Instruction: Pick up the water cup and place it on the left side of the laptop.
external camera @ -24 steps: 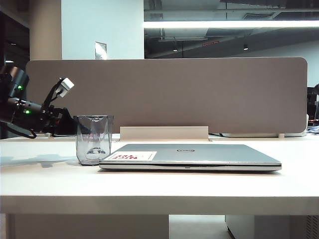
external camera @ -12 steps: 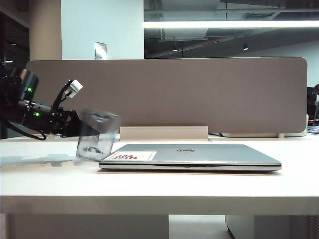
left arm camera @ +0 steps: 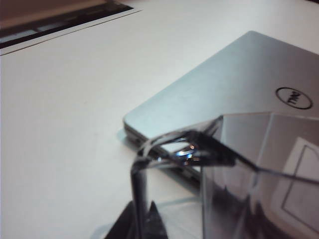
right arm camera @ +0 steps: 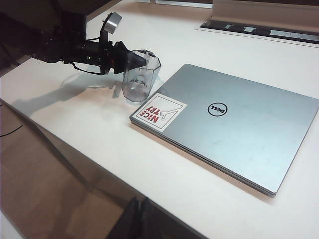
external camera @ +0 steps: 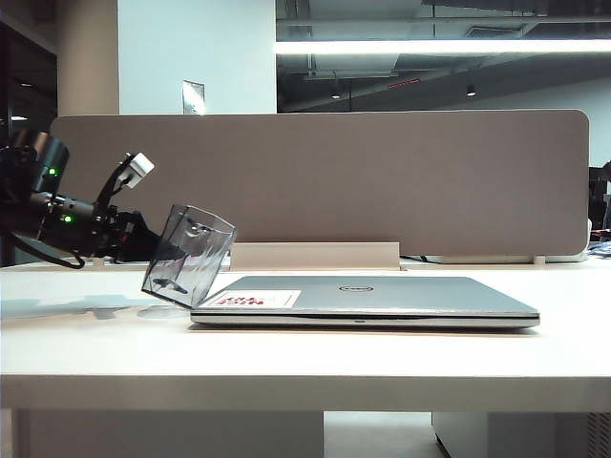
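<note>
The water cup (external camera: 188, 255) is tipped over at a slant just off the sticker corner of the closed silver Dell laptop (external camera: 368, 299). Its open mouth leans toward the laptop and its base is lifted and kicked out away from it. From the exterior view its lower edge looks close to the white counter (external camera: 286, 358), right beside the laptop's corner; whether it touches the lid or the counter cannot be told. In the right wrist view the cup (right arm camera: 140, 74) sits just beyond the laptop (right arm camera: 234, 122) corner that bears the white-and-red "NICE TRY" sticker (right arm camera: 161, 113).

The left gripper (external camera: 143, 239) reaches in from the side of the cup away from the laptop, level with the cup's upper half and pressed up against it. Its fingers are drawn in narrow, and the tilted cup appears to be pinched at its wall or handle; the exact contact is hidden by the dark arm. In the left wrist view the cup's faceted rim (left arm camera: 209, 149) fills the foreground with the laptop's logo behind it.

The right gripper (right arm camera: 138, 219) hangs high over the counter's near edge, well apart from the laptop, fingers closed together on nothing.

A grey divider panel (external camera: 382, 181) stands behind the laptop.
</note>
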